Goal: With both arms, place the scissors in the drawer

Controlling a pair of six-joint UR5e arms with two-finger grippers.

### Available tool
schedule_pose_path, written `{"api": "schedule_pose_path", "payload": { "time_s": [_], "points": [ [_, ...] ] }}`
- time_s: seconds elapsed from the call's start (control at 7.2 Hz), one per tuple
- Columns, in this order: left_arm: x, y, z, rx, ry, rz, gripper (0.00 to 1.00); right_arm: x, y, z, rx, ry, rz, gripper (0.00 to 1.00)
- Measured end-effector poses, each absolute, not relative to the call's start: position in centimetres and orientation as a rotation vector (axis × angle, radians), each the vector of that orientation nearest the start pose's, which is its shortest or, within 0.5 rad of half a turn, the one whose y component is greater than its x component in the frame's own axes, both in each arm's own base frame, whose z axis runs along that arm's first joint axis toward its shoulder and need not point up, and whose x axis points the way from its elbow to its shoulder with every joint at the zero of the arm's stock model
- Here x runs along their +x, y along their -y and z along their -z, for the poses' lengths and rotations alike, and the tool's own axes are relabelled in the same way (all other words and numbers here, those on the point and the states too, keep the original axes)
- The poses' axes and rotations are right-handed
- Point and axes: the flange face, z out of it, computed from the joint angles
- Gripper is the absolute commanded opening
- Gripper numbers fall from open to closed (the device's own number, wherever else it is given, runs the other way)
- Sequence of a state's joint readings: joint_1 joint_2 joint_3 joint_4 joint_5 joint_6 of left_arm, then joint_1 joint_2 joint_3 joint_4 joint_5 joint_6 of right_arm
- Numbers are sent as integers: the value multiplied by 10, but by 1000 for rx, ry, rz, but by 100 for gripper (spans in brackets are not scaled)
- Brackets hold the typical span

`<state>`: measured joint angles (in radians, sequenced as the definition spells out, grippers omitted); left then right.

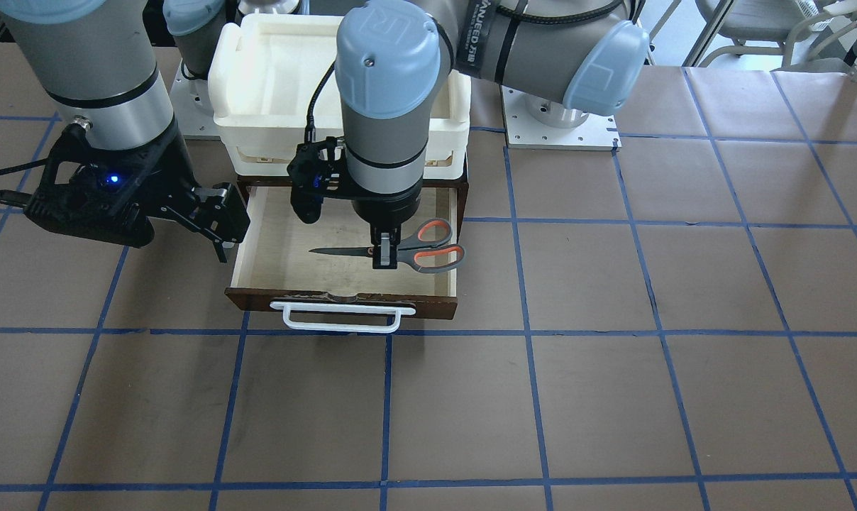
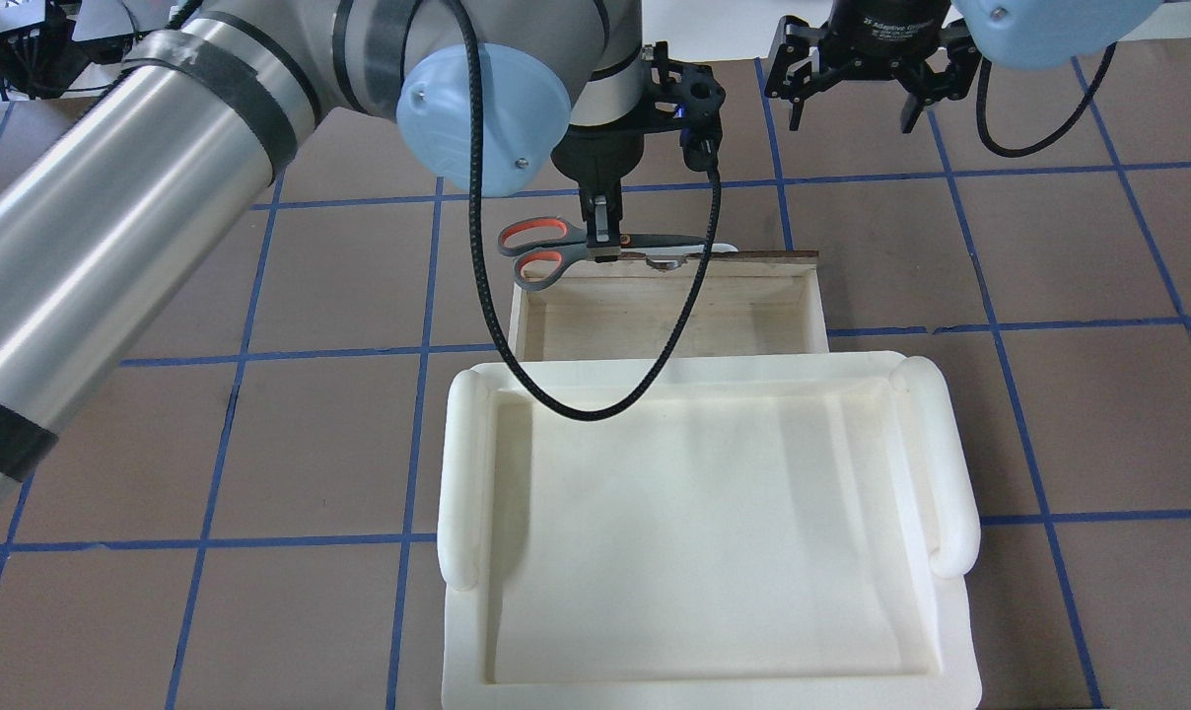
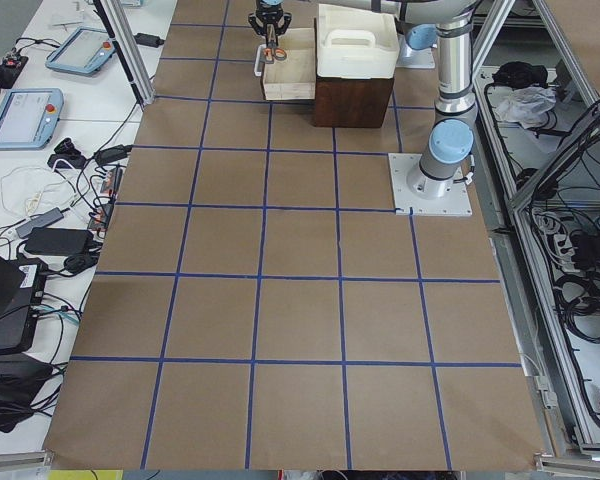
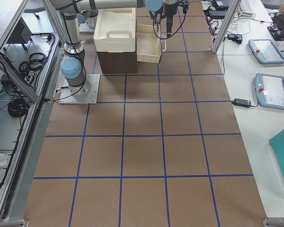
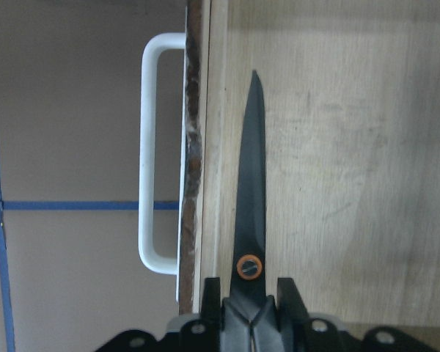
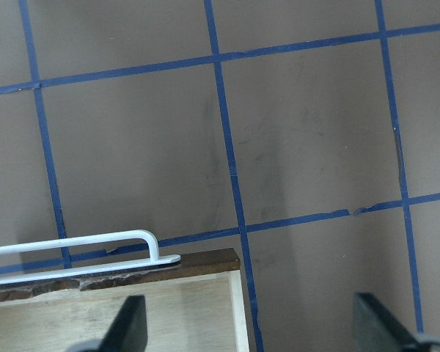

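Observation:
The scissors (image 1: 428, 245), with grey handles lined orange-red and dark blades, lie level in my left gripper (image 1: 384, 254), which is shut on them near the pivot. They hang over the pale inside of the open drawer (image 1: 286, 248), blades along its front wall. In the left wrist view the blade (image 5: 251, 183) runs beside the white handle (image 5: 148, 154). In the overhead view the scissors (image 2: 541, 251) show at the left gripper (image 2: 603, 245). My right gripper (image 1: 223, 231) is open and empty beside the drawer's side wall; its fingers (image 6: 132, 326) frame the drawer's front corner (image 6: 213, 293).
A cream-white plastic tray (image 2: 457, 473) sits on top of the dark brown cabinet behind the drawer. The table is brown paper with a blue tape grid (image 1: 528, 333). The arms' base plates (image 1: 563, 128) stand on either side of the cabinet.

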<state>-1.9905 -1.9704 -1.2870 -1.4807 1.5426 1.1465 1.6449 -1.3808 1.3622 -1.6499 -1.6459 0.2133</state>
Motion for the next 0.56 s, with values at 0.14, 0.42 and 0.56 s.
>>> {"api": "schedule_pose_path", "payload": {
  "time_s": [0.14, 0.42, 0.56],
  "points": [
    [-403, 536, -399, 2263, -2233, -19, 6, 168, 570, -499, 230, -3189, 175, 100],
    [-413, 531, -382, 2282, -2226, -32, 6, 168, 569, -500, 226, -3190, 175, 100],
    [-415, 529, -368, 2285, -2223, -32, 6, 167, 569, -501, 225, -3190, 176, 100]
  ]
}}
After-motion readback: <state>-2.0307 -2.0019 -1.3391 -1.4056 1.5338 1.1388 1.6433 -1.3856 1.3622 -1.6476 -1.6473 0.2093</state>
